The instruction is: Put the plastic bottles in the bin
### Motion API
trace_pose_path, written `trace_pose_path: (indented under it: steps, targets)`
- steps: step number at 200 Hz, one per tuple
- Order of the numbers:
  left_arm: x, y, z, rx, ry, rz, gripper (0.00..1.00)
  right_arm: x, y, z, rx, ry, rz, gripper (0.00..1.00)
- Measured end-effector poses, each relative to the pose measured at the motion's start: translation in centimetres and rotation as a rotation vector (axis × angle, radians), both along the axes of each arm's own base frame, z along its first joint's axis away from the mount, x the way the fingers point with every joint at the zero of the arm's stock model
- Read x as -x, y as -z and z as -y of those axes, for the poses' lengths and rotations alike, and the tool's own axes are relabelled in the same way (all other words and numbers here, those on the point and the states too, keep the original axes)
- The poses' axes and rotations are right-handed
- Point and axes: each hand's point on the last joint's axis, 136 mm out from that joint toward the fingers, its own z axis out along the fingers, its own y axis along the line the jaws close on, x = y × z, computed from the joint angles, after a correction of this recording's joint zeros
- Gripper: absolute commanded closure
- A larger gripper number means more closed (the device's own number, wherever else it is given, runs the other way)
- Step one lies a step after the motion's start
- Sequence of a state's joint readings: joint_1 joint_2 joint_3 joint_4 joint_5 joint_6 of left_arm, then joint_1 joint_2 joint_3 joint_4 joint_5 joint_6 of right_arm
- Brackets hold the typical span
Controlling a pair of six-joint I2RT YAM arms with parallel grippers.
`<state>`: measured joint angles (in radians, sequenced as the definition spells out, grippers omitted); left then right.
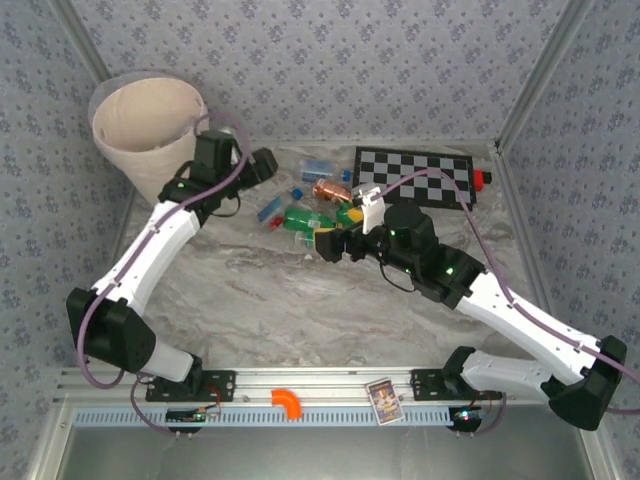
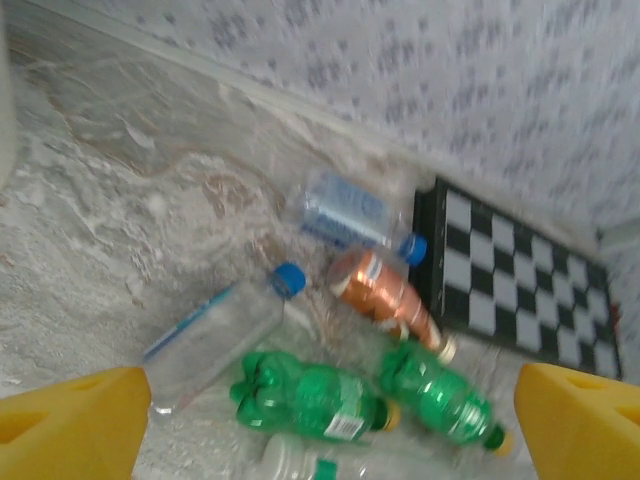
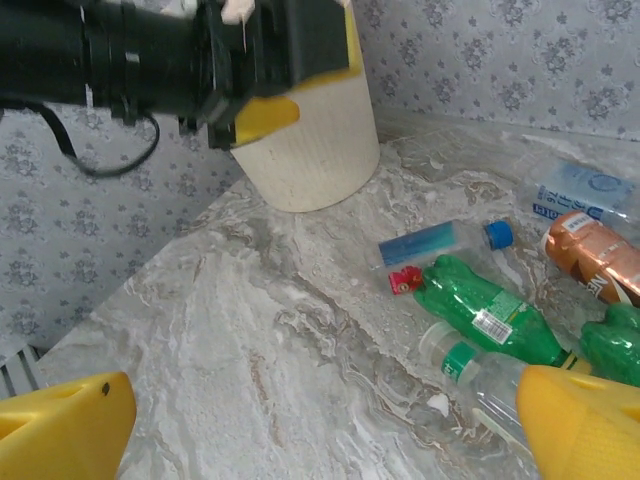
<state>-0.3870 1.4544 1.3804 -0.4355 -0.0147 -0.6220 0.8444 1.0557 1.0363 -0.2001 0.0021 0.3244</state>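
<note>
Plastic bottles [image 1: 300, 218]: lying flat between the grippers.
Right gripper [image 1: 320, 245]: hovering nearest, fingers spread, empty.
Left gripper [image 1: 270, 165]: hanging beside bin [image 1: 150, 150], likewise spread, empty.

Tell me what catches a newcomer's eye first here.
A jumble of plastic bottles, green, clear and orange, lies on the marble table beside a checkerboard. The tall beige bin stands in the far-left corner. The left gripper and right gripper point at the pile, yellow fingers spread open.

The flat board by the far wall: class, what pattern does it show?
The board is a black-and-white checkerboard, clearest in the top external view.
</note>
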Motion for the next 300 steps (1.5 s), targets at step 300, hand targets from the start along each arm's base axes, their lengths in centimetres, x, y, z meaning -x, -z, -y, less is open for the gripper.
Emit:
trace_pose_path:
  steps: [300]
  targets:
    - [-8.2,21.6,1.5,-0.593,0.398,-0.492,0.19,0.3,-0.2,2.8,0.002,0.066,-0.001,0.01]
